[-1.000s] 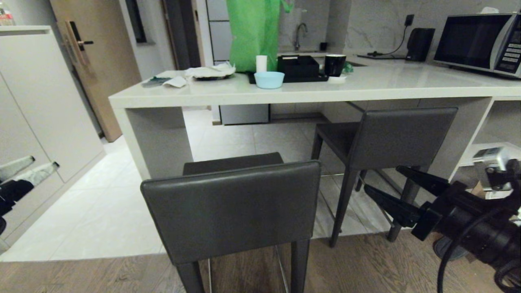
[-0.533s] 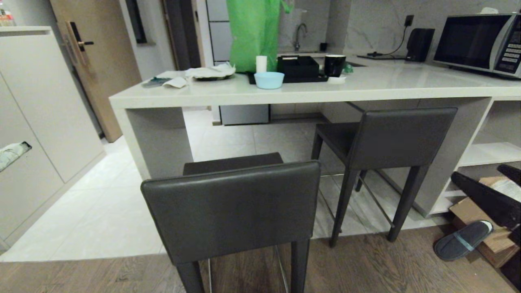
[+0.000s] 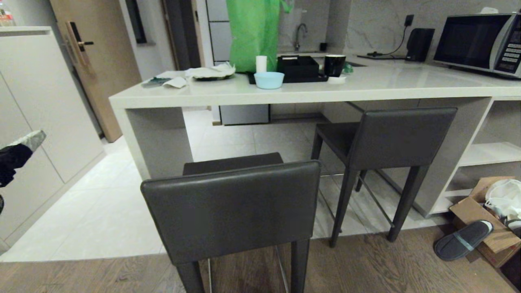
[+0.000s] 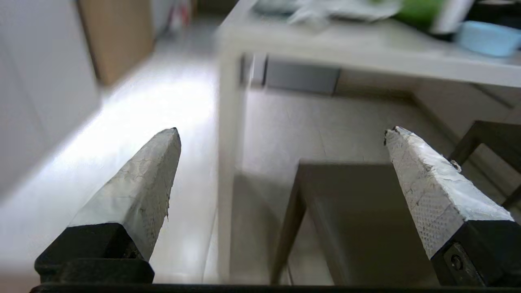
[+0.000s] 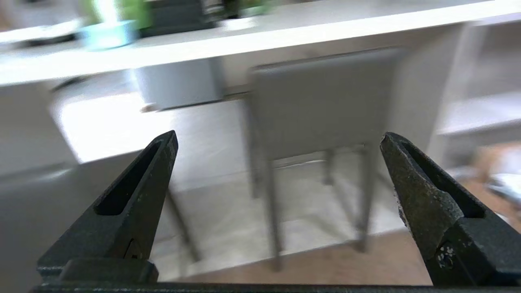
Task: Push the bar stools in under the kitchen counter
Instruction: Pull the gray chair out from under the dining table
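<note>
We see two bar stools at the kitchen counter [image 3: 366,87]. The near bar stool [image 3: 232,207] stands out from the counter's long front edge, near its left end, with its backrest toward us and its back legs on the wood floor. The far bar stool [image 3: 390,138] sits further right, its seat already partly under the slab beside the white shelving [image 3: 494,152].

We judge each stool stiff and fairly heavy, tall on slim legs, so a high shove may tip it rather than slide it. The leather backrest looks smooth; a flat push low on the backrest or at the seat's rear edge seems safest.

Our left gripper [image 4: 281,134] hangs open and empty off the counter's left end. Our right gripper [image 5: 276,138] is likewise spread wide and empty, facing the far stool.
</note>
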### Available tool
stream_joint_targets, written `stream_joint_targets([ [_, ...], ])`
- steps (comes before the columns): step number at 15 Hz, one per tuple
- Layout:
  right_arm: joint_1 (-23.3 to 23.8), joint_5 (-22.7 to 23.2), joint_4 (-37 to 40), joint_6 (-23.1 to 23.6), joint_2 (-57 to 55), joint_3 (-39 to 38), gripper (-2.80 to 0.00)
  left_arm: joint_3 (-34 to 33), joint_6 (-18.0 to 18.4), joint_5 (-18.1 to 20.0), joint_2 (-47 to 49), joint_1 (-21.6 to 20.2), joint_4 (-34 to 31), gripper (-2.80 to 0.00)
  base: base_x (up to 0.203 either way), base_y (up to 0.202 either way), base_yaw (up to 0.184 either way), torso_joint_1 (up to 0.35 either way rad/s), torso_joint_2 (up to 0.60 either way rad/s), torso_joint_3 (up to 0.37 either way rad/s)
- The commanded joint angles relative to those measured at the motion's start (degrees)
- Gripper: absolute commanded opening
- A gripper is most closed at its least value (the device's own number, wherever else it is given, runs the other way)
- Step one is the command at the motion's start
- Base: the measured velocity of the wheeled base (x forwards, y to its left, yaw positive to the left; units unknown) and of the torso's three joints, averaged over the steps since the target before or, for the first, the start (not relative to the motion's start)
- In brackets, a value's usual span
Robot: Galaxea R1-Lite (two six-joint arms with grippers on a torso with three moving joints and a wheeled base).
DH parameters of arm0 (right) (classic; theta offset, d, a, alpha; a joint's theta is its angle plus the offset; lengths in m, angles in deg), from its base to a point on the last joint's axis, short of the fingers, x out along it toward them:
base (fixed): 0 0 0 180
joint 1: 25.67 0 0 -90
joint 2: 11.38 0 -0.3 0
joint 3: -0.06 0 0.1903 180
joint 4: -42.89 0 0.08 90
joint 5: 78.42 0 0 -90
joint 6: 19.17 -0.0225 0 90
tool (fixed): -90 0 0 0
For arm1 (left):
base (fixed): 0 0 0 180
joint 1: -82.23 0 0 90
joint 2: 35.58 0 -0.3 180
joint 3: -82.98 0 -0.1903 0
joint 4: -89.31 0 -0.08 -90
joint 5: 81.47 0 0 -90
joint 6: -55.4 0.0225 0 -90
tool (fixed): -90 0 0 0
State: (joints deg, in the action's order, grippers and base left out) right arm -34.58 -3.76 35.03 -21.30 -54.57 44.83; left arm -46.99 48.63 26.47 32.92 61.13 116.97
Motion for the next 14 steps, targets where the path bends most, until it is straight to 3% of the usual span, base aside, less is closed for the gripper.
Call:
stream_joint_targets([
  [1,1.3,-0.3,1.3,1.2,5.1,-1.7,0.0,-4.1,1.0,-2.0,-4.1,11.4,3.6,0.0,0.0,0.0,0.0,0.0,0.0,0.0],
  [3,2.6,-0.2,2.2,2.8,9.4,-6.5,0.0,-8.2,2.0,-2.5,-11.8,15.4,1.9,0.0,0.0,0.0,0.0,0.0,0.0,0.0],
  [7,4.7,0.1,3.0,3.7,16.7,-12.8,0.0,-12.7,3.4,-1.1,-29.5,17.5,-9.1,0.0,0.0,0.0,0.0,0.0,0.0,0.0],
  [10,5.8,0.8,5.3,4.9,22.0,-14.8,0.0,-13.5,3.9,1.5,-42.8,17.7,-25.5,0.0,0.0,0.0,0.0,0.0,0.0,0.0],
  [12,6.4,1.9,10.7,5.0,27.5,-14.9,0.0,-14.4,4.5,1.0,-50.0,16.0,-35.3,0.0,0.0,0.0,0.0,0.0,0.0,0.0],
  [14,7.3,4.7,18.3,5.5,35.7,-14.5,0.0,-20.0,9.4,-0.7,-52.9,14.5,-35.7,0.0,0.0,0.0,0.0,0.0,0.0,0.0],
])
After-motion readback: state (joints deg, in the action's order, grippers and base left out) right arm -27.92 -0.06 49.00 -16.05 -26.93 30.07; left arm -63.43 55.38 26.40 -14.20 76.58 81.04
